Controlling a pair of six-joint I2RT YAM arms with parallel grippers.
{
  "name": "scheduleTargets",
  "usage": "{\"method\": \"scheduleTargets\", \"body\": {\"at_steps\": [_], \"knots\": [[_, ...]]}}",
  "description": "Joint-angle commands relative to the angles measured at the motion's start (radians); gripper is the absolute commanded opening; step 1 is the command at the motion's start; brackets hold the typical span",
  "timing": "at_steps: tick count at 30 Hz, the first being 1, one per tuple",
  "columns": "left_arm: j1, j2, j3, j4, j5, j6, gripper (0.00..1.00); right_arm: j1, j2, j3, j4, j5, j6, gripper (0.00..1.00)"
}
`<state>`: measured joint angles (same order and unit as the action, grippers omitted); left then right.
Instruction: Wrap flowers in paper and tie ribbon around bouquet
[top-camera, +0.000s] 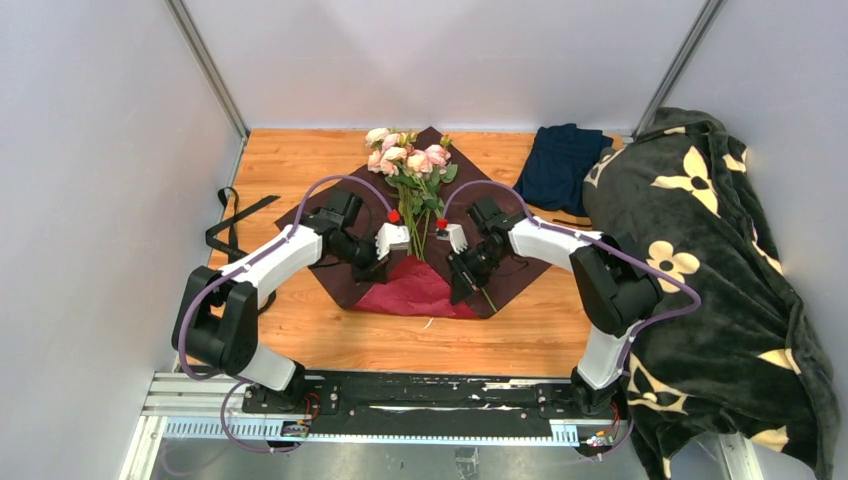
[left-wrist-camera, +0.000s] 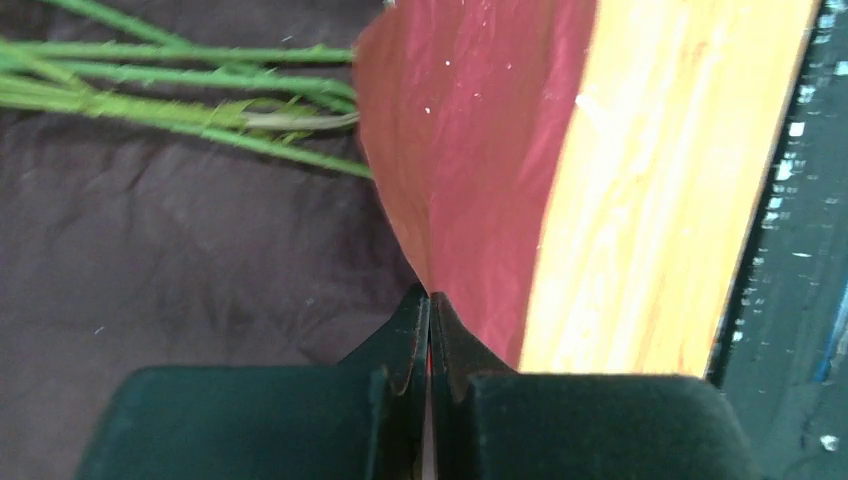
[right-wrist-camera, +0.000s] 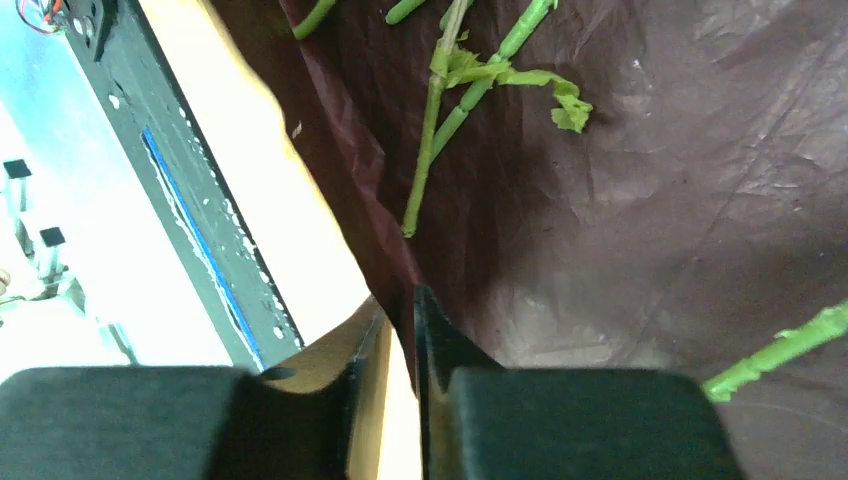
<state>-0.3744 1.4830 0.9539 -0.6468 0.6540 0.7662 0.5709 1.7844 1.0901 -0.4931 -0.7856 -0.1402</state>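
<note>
A large, crinkly burgundy-red paper sheet (top-camera: 420, 290) is spread at the centre of the top view on the orange wooden table (top-camera: 310, 160). Its darker maroon reverse is turned up (only a folded-over flap at lower centre shows red). A bunch of pale pink and cream roses (top-camera: 405, 160) is laid on it, with the blooms toward the top of the frame and the thin green stems running down. The left gripper (left-wrist-camera: 430, 300) is clamped shut on the left edge of the red flap. The right gripper (right-wrist-camera: 400, 305) is held at the sheet's dark edge with its jaws a slit apart; whether the edge is pinched cannot be told. A narrow black ribbon (top-camera: 232, 235) is seen at the far left, well apart from the sheet. A folded navy blue cloth (top-camera: 565, 160) is seen at upper right.
</note>
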Motion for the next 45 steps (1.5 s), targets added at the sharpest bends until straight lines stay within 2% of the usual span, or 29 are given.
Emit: {"method": "scheduleTargets", "body": {"at_steps": [1, 3, 6, 8, 10, 14, 15, 18, 20, 23, 25, 26, 27, 28, 34, 39, 41, 45], "knots": [[-0.001, -0.022, -0.047, -0.046, 0.199, 0.085, 0.0, -0.009, -0.073, 0.055, -0.027, -0.014, 0.009, 0.27], [0.0, -0.029, -0.057, -0.019, 0.174, 0.059, 0.0, -0.014, -0.126, 0.096, -0.034, -0.002, 0.012, 0.35], [0.0, -0.016, -0.062, 0.036, 0.1, 0.006, 0.0, -0.033, -0.188, 0.149, 0.024, 0.062, 0.058, 0.39], [0.0, -0.009, -0.063, 0.045, 0.1, -0.007, 0.0, -0.042, -0.188, 0.163, 0.101, 0.222, 0.128, 0.42], [0.0, -0.011, -0.063, 0.053, 0.1, -0.022, 0.0, -0.04, -0.126, 0.174, 0.165, 0.418, 0.191, 0.47], [0.0, -0.031, -0.069, 0.057, 0.076, -0.03, 0.0, -0.038, 0.053, 0.339, 0.077, 0.605, 0.191, 0.76], [0.0, -0.038, -0.072, 0.056, 0.072, -0.028, 0.0, -0.037, 0.088, 0.359, 0.077, 0.614, 0.188, 0.8], [0.0, -0.049, -0.082, 0.056, 0.073, -0.031, 0.0, -0.031, 0.183, 0.442, 0.087, 0.582, 0.181, 0.81], [0.0, -0.048, -0.083, 0.056, 0.07, -0.033, 0.0, -0.026, 0.246, 0.497, 0.073, 0.584, 0.175, 0.76], [0.0, -0.047, -0.083, 0.056, 0.069, -0.035, 0.0, -0.026, 0.318, 0.547, 0.059, 0.609, 0.19, 0.58], [0.0, -0.046, -0.084, 0.057, 0.072, -0.036, 0.0, -0.027, 0.344, 0.566, 0.06, 0.605, 0.207, 0.35], [0.0, -0.046, -0.083, 0.057, 0.073, -0.037, 0.0, -0.027, 0.345, 0.572, 0.061, 0.605, 0.219, 0.15], [0.0, -0.045, -0.083, 0.056, 0.076, -0.038, 0.0, -0.026, 0.34, 0.574, 0.062, 0.61, 0.23, 0.03], [0.0, -0.045, -0.083, 0.056, 0.075, -0.038, 0.0, -0.027, 0.327, 0.574, 0.062, 0.614, 0.239, 0.0], [0.0, -0.042, -0.091, 0.056, 0.081, -0.029, 0.0, -0.027, 0.13, 0.53, 0.07, 0.647, 0.332, 0.0], [0.0, -0.041, -0.09, 0.058, 0.082, -0.031, 0.0, -0.024, -0.022, 0.36, 0.368, 0.554, 0.53, 0.0], [0.0, -0.047, -0.09, 0.048, 0.083, -0.022, 0.0, -0.016, -0.018, 0.322, 0.481, 0.556, 0.608, 0.0], [0.0, -0.06, -0.094, 0.017, 0.096, 0.014, 0.0, -0.003, 0.045, 0.305, 0.709, 0.597, 0.635, 0.0]]}}
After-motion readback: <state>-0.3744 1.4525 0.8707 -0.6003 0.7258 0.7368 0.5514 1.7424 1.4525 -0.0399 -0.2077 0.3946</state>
